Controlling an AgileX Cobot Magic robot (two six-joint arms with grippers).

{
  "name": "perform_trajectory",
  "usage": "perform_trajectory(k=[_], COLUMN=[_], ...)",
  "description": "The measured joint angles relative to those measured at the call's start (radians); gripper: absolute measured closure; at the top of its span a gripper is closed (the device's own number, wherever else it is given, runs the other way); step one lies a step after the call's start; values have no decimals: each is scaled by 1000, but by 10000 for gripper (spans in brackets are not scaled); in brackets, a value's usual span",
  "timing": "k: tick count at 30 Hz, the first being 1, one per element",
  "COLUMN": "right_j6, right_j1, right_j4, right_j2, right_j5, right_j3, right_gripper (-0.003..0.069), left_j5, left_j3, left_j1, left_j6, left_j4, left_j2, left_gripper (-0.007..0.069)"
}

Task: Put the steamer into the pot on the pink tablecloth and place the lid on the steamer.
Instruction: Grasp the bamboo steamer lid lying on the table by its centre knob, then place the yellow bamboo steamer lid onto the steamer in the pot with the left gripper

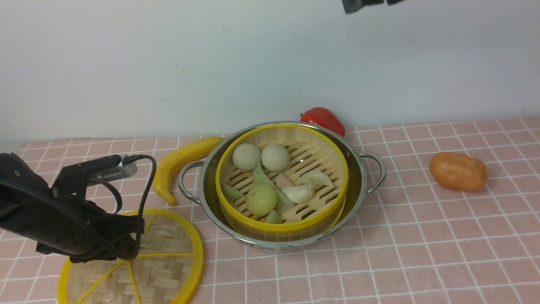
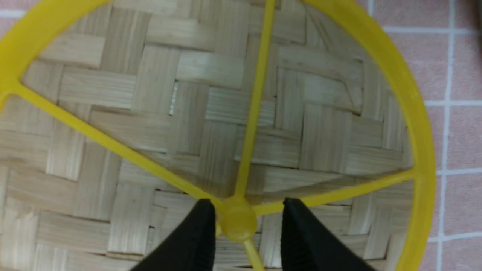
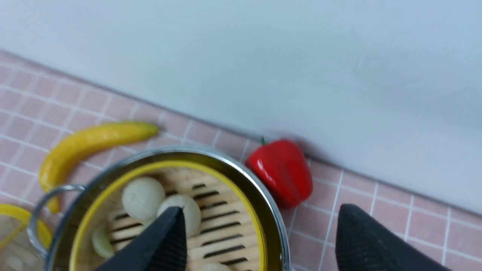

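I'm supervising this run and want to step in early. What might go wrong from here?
The jaws of the left gripper flank only the small centre hub of the lid, so the wide lid may tilt or slip when lifted. The right gripper hangs open high above the table; it might obstruct the lid's arrival.

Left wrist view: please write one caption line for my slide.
Left gripper, jaws apart, straddles the yellow centre of the woven lid lying on the pink tablecloth.

Steamer (image 3: pixel 213 169) inside pot (image 3: pixel 264 198), fingers (image 3: pixel 160 244) apart
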Motion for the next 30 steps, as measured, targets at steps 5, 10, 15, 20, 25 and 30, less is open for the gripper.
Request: perform_trajectory(k=[5,10,15,20,25,30], right_j6=[-12,-21,-26,-40,-41,4], right_j1=[0,0,0,0,0,0], right_j4=[0,-9,-74,-177,-264,-283], right_j2=[-103,-219,-314,-426,-584,-768], right_j5=[0,1,1,-1,-3,-4], right_j3=[0,0,-1,37,218,488], right_gripper=[146,146,146,146,145,146], left_j5=[-8,1,71,208,315,365], left_j3=[-3,-12,-41,-131,-277,-441], left_j1=[0,0,0,1,-12,-128], left_j6=[2,-1,-2,-111,-245,-261], left_j4=[-1,-2,33,188,375,405], left_j2=[46,53,41,-27,-113,-128], left_gripper=[383,486,508,508,508,508])
